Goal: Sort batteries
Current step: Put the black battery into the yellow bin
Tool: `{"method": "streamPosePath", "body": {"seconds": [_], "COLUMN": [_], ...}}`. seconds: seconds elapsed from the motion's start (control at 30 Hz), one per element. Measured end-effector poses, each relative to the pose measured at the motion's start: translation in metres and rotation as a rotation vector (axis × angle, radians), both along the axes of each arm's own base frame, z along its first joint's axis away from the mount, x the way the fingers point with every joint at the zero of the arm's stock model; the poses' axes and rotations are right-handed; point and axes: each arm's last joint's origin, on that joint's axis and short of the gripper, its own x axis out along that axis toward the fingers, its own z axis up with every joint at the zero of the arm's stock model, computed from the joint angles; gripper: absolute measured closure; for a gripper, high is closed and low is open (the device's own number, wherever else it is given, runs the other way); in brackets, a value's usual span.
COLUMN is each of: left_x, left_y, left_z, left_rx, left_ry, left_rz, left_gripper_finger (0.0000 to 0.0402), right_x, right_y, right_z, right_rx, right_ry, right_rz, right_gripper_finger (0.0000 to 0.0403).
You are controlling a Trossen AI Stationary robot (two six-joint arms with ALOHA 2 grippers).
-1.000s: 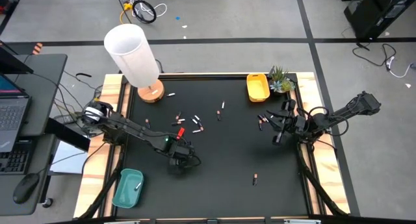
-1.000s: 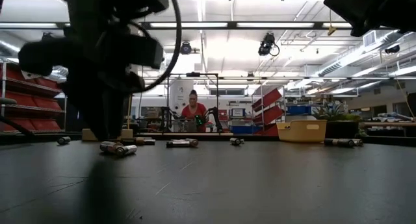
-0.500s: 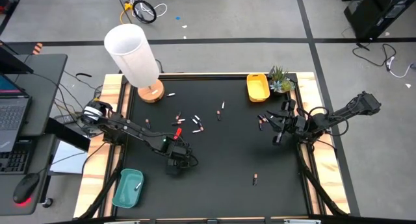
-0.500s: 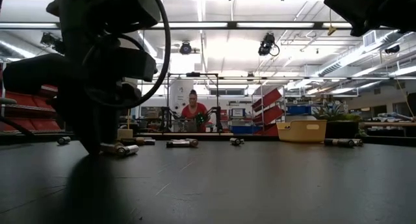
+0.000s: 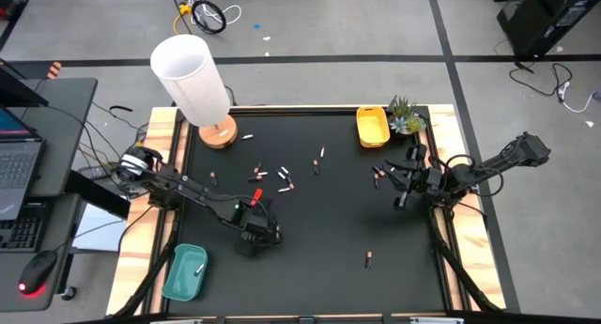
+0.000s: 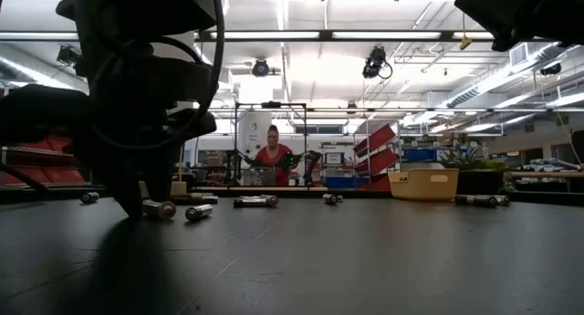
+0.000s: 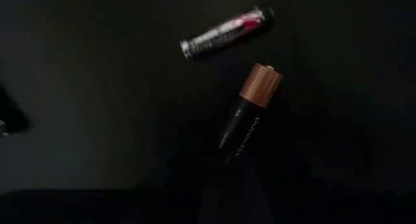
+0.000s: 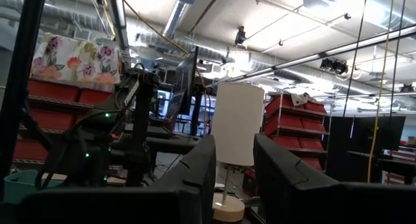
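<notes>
Several batteries lie scattered flat on the black table (image 5: 319, 221): a group (image 5: 272, 177) left of centre, some (image 5: 378, 174) near my right arm, one (image 5: 368, 259) toward the near edge. My left gripper (image 5: 252, 235) points down just over the table. Its wrist view shows a dark battery with a copper end (image 7: 250, 110), its lower end lost in shadow, and a silver-and-red one (image 7: 224, 32) beyond it. In the low view these two (image 6: 157, 208) (image 6: 198, 211) lie beside that gripper (image 6: 137, 192). My right gripper (image 5: 402, 192) waits at the right, raised, open and empty (image 8: 234, 165).
A teal tray (image 5: 183, 272) with one white battery stands at the near left corner and a yellow tray (image 5: 372, 127) at the far right. A lamp with a white shade (image 5: 192, 75) is at the far left and a small plant (image 5: 406, 115) beside the yellow tray.
My left gripper has rolled about its own axis while staying low over the two batteries near the table's left. In the low view the two batteries, which lay end to end, now lie apart, the right one swung askew.
</notes>
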Motion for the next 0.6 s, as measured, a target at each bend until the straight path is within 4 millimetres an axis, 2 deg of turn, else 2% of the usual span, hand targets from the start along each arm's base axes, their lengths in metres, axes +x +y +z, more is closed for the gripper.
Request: {"method": "streamPosePath", "body": {"seconds": [0.17,0.3,0.43,0.6], "left_x": [0.0,0.001,0.003,0.006], "left_y": [-0.001,0.0,0.004,0.01], "left_z": [0.0,0.0,0.0,0.0], "left_rx": [0.024,0.016,-0.053,-0.133], "left_ry": [-0.003,-0.002,0.004,0.008], "left_rz": [-0.061,-0.06,-0.058,-0.015], "left_gripper_finger": [0.0221,0.0217,0.0239,0.0288], "right_x": [0.0,0.0,0.0,0.0], "right_y": [0.0,0.0,0.0,0.0], "right_z": [0.0,0.0,0.0,0.0], "right_rx": [0.0,0.003,0.006,0.016], "right_ry": [0.0,-0.001,-0.002,-0.004], "right_rz": [0.0,0.002,0.003,0.008], "right_gripper_finger": [0.0312,0.0312,0.0312,0.0312]}}
